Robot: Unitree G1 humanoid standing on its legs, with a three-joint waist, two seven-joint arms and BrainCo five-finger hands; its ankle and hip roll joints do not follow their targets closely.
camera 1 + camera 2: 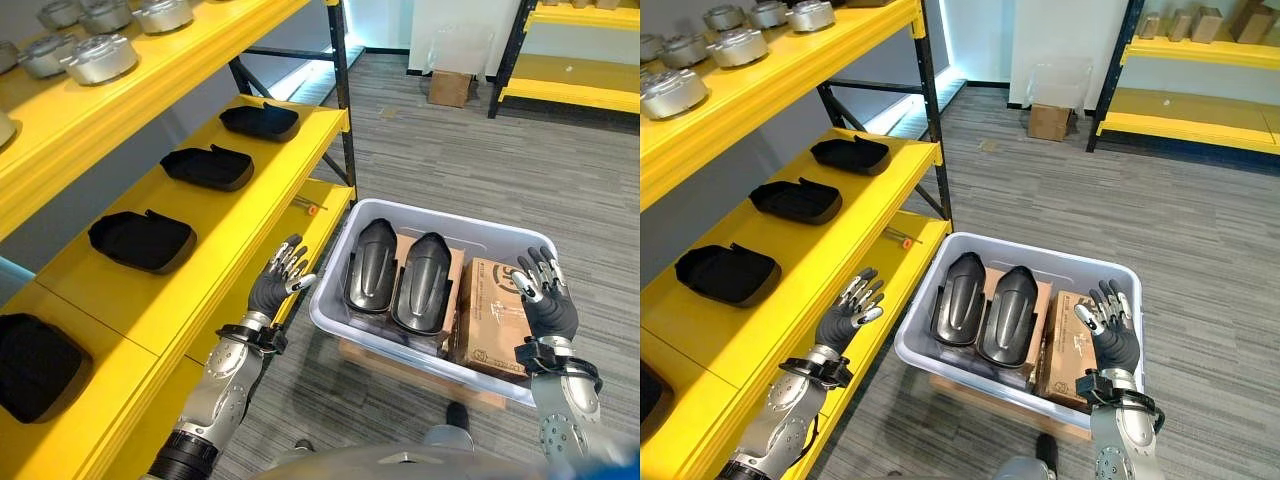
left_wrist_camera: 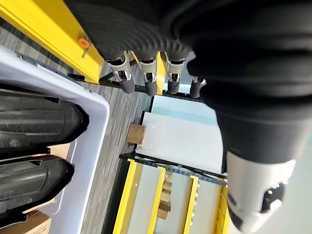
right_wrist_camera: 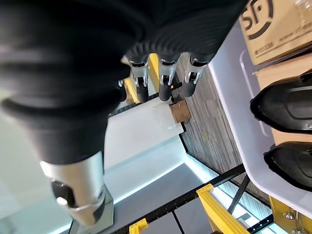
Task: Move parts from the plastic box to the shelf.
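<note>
Left arm: enters from the lower left, forearm angled up toward the plastic box (image 1: 400,218). The left hand (image 1: 276,283) is raised just beside the box's left wall, apart from it, with fingers (image 1: 293,255) straight and slightly spread, holding nothing.

Right arm: rises near vertical at the box's right near corner. The right hand (image 1: 545,295) stands over the box's right rim, fingers (image 1: 541,266) extended upward and relaxed, thumb apart, empty. Both palms sit under dark ribbed covers.
</note>
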